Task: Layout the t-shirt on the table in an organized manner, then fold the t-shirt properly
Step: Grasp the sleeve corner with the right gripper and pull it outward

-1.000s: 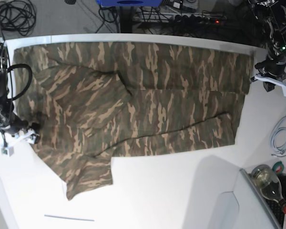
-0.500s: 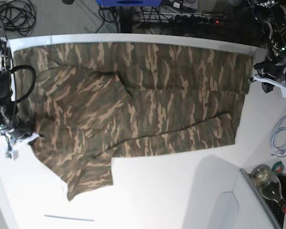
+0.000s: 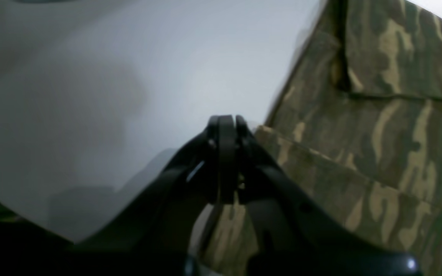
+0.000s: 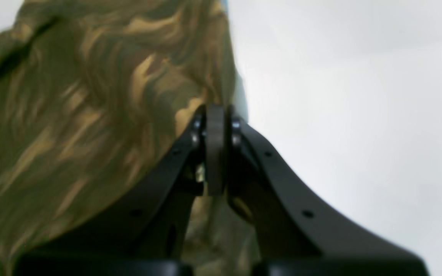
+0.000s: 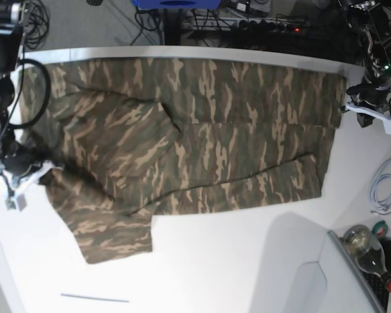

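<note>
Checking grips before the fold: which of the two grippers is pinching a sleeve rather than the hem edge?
The right gripper, shut on the t-shirt's sleeve; the left gripper sits at the opposite hem edge.

Bare table [image 5: 234,261] lies below the t-shirt [image 5: 202,130]; a bottle [image 5: 368,251] blocks its corner.

- Robotics lab or workshop, not a home.
- Coiled black cables [image 5: 23,19] on grey floor, upper left of the base view.
- Power strip [image 5: 267,26] with a red light, top centre.
- Robot arm [image 5: 375,45] with a green LED, upper right.
- Large white surface [image 5: 247,261].
</note>
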You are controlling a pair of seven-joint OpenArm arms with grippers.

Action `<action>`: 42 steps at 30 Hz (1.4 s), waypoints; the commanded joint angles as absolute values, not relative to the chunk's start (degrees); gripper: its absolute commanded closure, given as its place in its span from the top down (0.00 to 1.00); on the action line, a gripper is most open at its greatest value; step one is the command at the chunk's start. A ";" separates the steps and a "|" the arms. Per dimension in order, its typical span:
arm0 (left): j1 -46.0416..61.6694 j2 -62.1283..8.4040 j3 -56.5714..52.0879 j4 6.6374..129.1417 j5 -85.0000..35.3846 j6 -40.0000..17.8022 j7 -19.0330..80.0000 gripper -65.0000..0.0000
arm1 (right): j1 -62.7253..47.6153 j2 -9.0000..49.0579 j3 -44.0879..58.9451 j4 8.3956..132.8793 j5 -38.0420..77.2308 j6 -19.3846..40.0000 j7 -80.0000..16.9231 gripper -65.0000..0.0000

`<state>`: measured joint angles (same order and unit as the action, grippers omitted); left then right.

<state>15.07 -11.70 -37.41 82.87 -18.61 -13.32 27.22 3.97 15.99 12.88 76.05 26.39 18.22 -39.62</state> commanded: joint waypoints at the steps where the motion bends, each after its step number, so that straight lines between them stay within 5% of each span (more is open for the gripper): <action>1: 14.81 -12.79 -37.76 83.74 -18.95 -13.14 25.89 0.00 | 3.56 15.69 14.29 79.69 26.95 18.42 -40.57 0.00; 9: 14.73 -12.79 -37.76 83.74 -18.95 -13.14 25.89 0.00 | -3.30 9.01 18.86 85.41 26.59 18.15 -47.25 0.01; 11: 14.73 -13.14 -37.76 83.74 -18.95 -13.14 25.89 0.00 | -4.26 8.57 18.95 85.41 26.59 18.15 -47.43 0.10; 15: 14.81 -13.67 -37.85 83.74 -18.95 -13.14 25.89 0.00 | -5.14 8.31 18.95 85.76 26.95 18.15 -48.48 0.45; 18: 14.81 -13.76 -38.11 83.74 -18.95 -13.14 25.89 0.00 | -3.47 8.40 19.03 85.93 26.95 18.15 -48.48 0.55; 30: 15.69 -14.81 -38.29 83.74 -18.95 -13.14 25.89 0.00 | 18.33 11.82 18.33 53.23 26.42 15.08 -41.63 0.55; 37: 16.48 -15.34 -38.29 83.74 -18.95 -13.14 25.63 0.00 | 19.38 12.18 18.24 49.01 26.42 15.08 -38.81 0.54; 42: 16.22 -15.34 -38.29 83.74 -18.95 -13.14 25.80 0.00 | 19.56 12.09 18.24 49.01 26.42 15.08 -39.16 0.21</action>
